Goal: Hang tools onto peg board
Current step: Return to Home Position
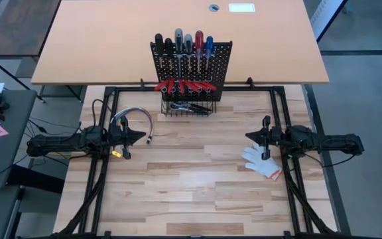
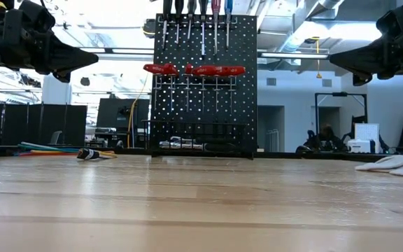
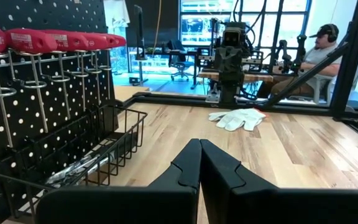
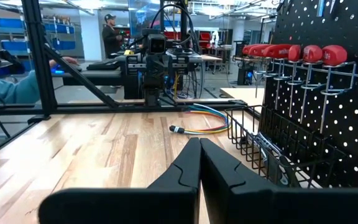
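The left claw hangs high over the table, fingers pressed together and holding nothing; its wrist view shows the two dark tips meeting with no gap. The right claw hangs opposite at the same height, tips likewise closed and empty. The two point at each other, well apart.

The board stands upright behind the gap between the claws, farther back than both, roughly midway between them. Screwdrivers sit in its top row of rings, handles up. A row of red-handled tools hangs lower on its face. More metal tools lie in the basket at its foot, the part of the board nearest each claw.

The wires curve on the table just behind and below the left claw's tip. The glove lies flat under the right claw, slightly to its front.

From the left wrist, a seated person shows beyond the right arm.
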